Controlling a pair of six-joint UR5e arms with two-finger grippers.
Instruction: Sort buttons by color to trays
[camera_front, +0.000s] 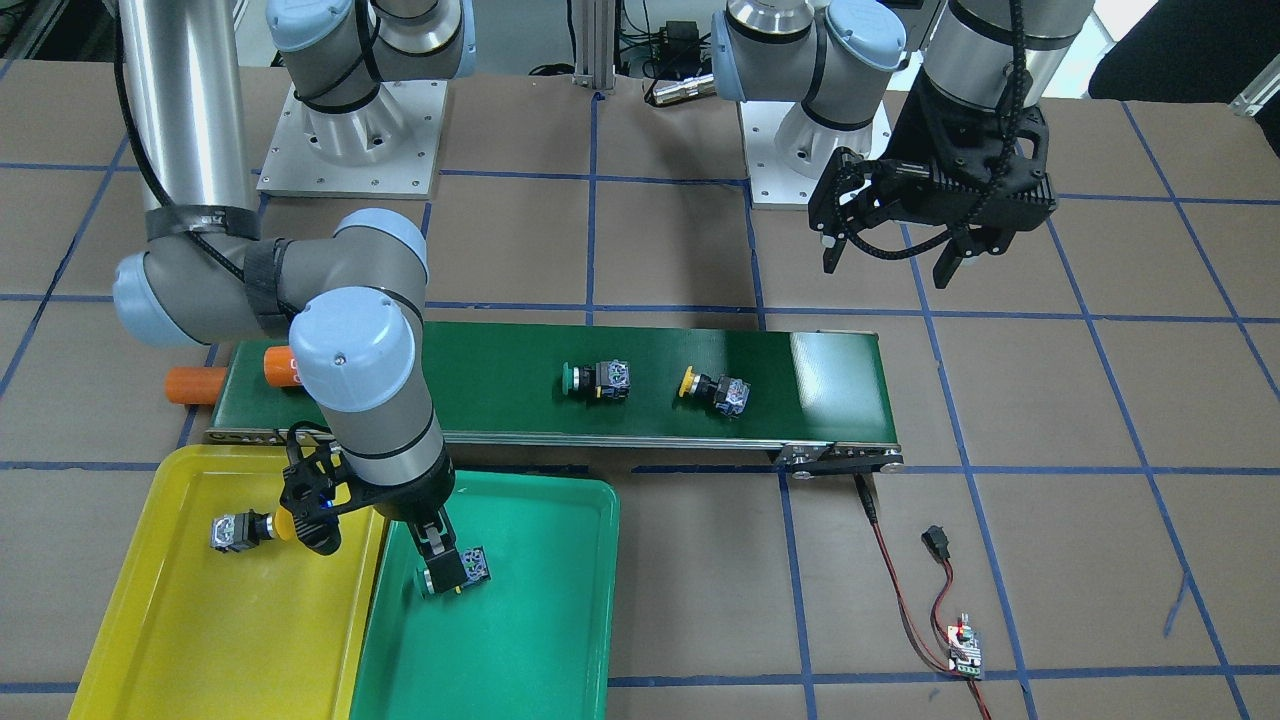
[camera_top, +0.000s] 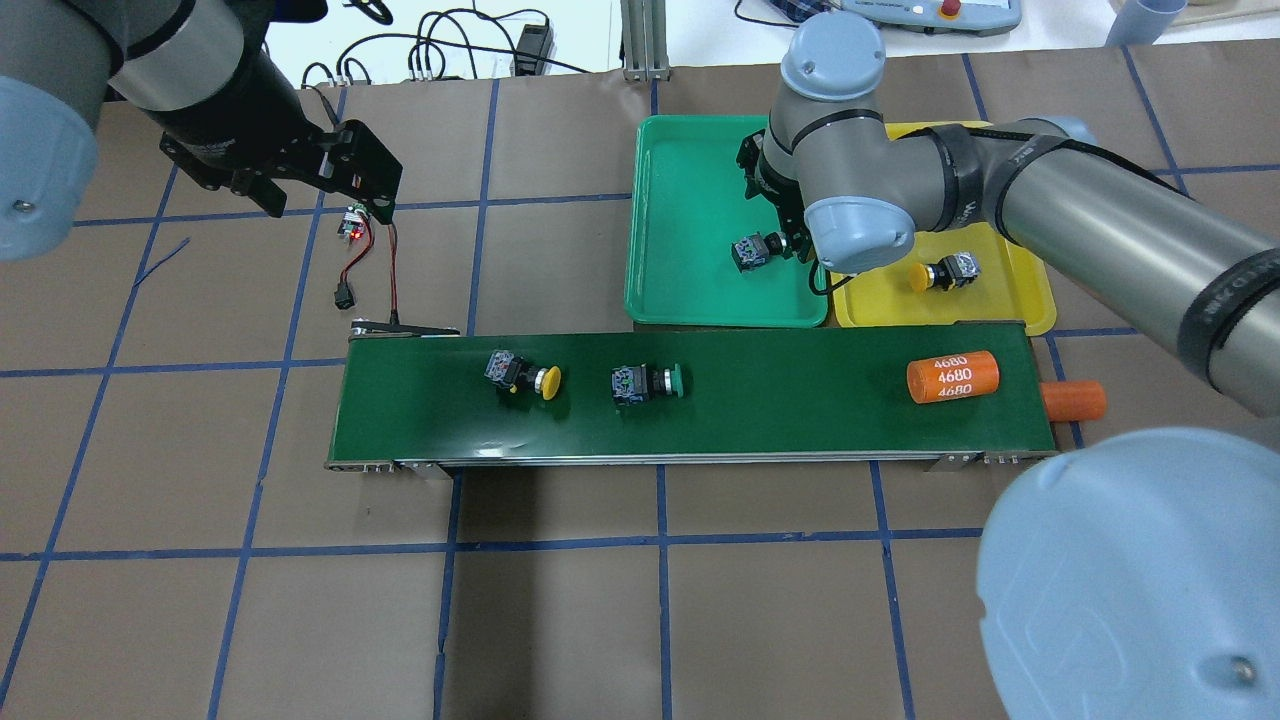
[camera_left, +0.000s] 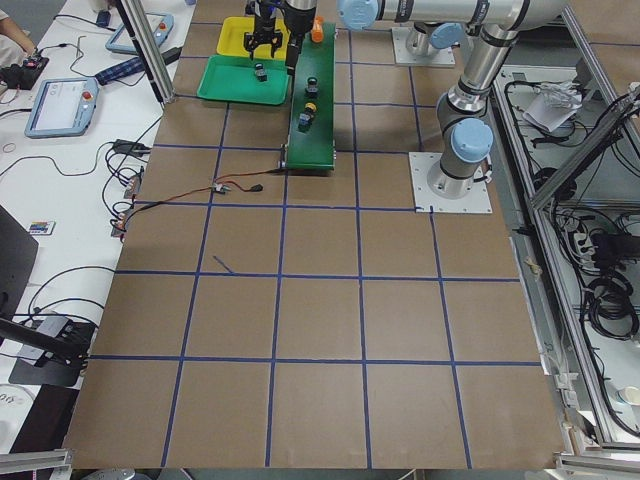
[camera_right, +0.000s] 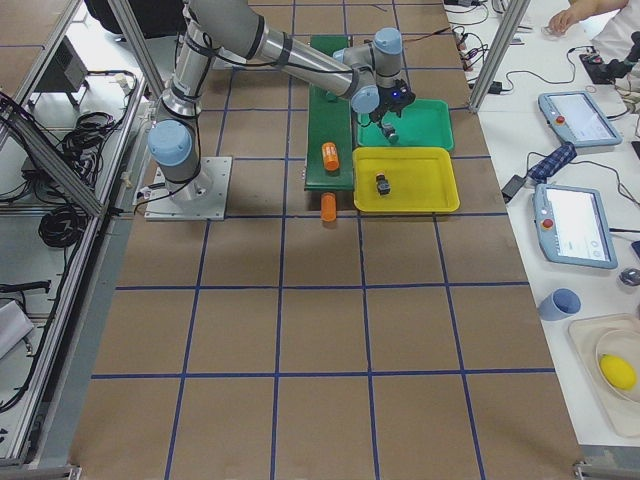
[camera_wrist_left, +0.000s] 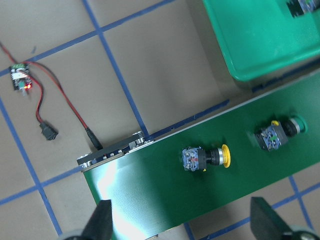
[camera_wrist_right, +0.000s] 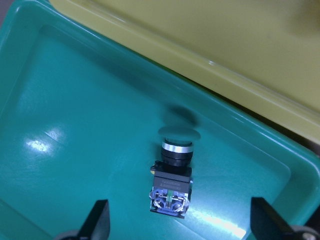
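Just beneath the right jaws, spread wide, lies a green button (camera_wrist_right: 172, 171).

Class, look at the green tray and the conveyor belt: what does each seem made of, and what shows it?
Green tray: likely moulded plastic, glossy; bright glare patches, rounded rim. Conveyor belt: probably rubbery or PVC sheet, smooth satin dark green; broad soft sheen.

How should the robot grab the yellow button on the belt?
Come down from above and pinch the yellow button by its grey body, across the flat sides. It lies on its side on the belt; the round cap would likely slip.
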